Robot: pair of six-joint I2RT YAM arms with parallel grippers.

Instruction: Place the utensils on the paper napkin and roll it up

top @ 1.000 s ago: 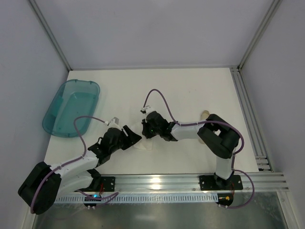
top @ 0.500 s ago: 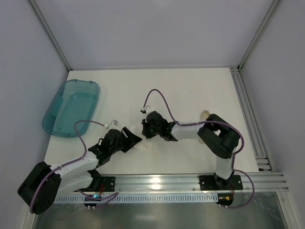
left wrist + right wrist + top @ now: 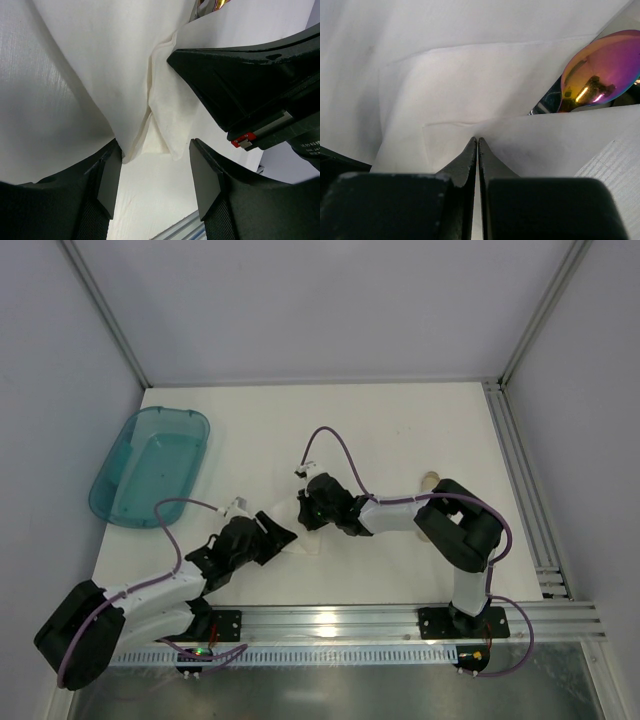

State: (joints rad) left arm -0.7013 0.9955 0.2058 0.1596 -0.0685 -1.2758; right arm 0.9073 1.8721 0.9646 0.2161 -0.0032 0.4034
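Note:
The paper napkin lies folded between my two grippers near the table's front. In the left wrist view its folded edges hang just ahead of my left gripper, which stands open with the napkin's folded corner between its fingertips. My right gripper is shut, its tips pressing the napkin down on the table. Of the utensils, an iridescent spoon bowl and part of another shiny one peek out from under a napkin layer. From above, the left gripper sits just left of the right gripper.
A translucent teal tub stands at the far left. A tan cylinder lies behind the right arm's elbow. Aluminium rails run along the right side and the near edge.
My left gripper has barely moved and is still at the napkin's edge. The right gripper has stayed put and shut.

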